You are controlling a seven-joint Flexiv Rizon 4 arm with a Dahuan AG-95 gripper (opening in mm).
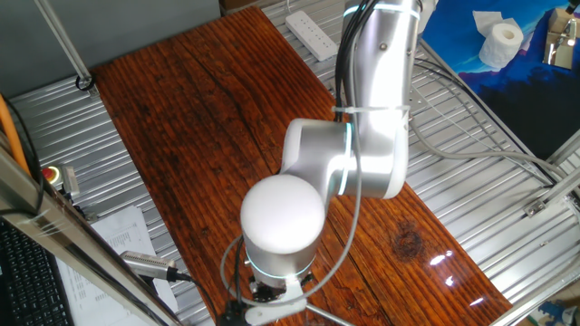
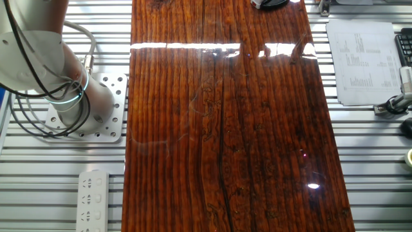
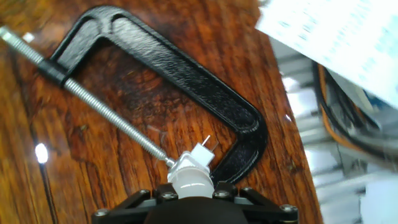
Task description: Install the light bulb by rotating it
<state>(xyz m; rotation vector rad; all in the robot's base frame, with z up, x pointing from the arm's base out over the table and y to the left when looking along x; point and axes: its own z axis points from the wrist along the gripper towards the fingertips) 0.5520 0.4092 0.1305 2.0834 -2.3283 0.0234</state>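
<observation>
In the hand view the small white frosted light bulb (image 3: 191, 184) sits between my two black fingers, with the gripper (image 3: 194, 191) shut on it. The bulb's narrow end points at a white fitting (image 3: 198, 159) with two thin metal pins. That fitting sits at the tip of the screw of a black C-clamp (image 3: 186, 74), which lies on the wooden board. In one fixed view the arm's large white joint cap (image 1: 282, 215) hides the gripper and the bulb. Neither shows in the other fixed view.
The dark wooden board (image 2: 225, 129) lies on a slatted metal table. Printed paper sheets (image 3: 336, 37) and cables (image 3: 348, 137) lie just past the board's edge beside the clamp. A power strip (image 2: 93, 200) and the arm's base (image 2: 80, 106) stand at the other side.
</observation>
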